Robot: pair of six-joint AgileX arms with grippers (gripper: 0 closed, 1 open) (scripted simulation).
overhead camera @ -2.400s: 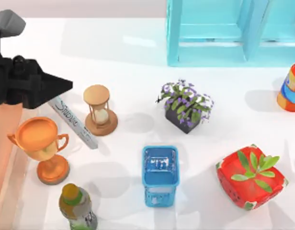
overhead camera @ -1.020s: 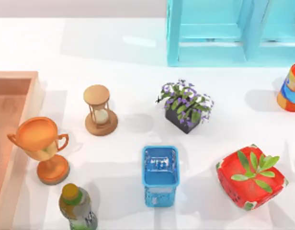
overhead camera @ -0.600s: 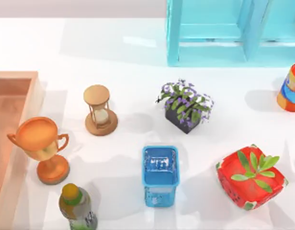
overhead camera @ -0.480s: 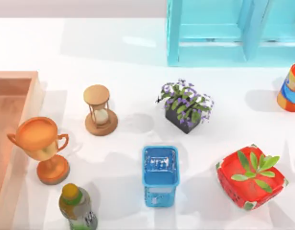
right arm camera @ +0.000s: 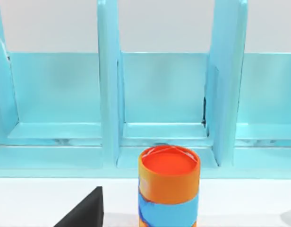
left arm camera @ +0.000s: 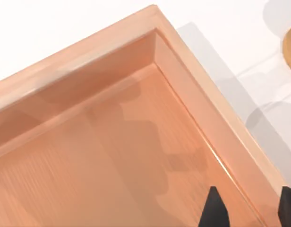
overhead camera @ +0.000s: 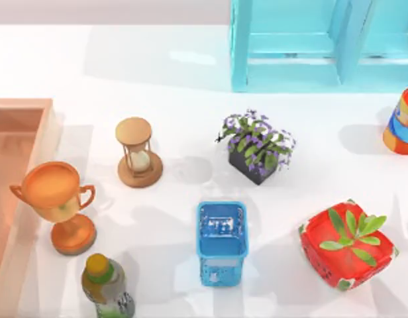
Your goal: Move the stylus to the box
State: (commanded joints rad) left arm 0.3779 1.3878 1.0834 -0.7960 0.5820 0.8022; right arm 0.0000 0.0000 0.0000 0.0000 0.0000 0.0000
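**Left gripper over the box, stylus unseen**

Over the box (left arm camera: 112, 156), at the counter's (overhead camera: 191, 119) left edge, the left gripper (left arm camera: 247, 213) hangs with its two dark fingertips parted and nothing between them (the wood floor shows through the gap). The stylus lies nowhere in view, so I cannot tell whether it rests inside the box; the visible corner of the floor is bare. The right gripper (right arm camera: 81, 210) sits parked at the far right, facing the orange can (right arm camera: 168, 187); its state I cannot tell. The risk, as I judge it: a careless retreat could clip the trophy (overhead camera: 57, 202) just beside the box wall and topple it.
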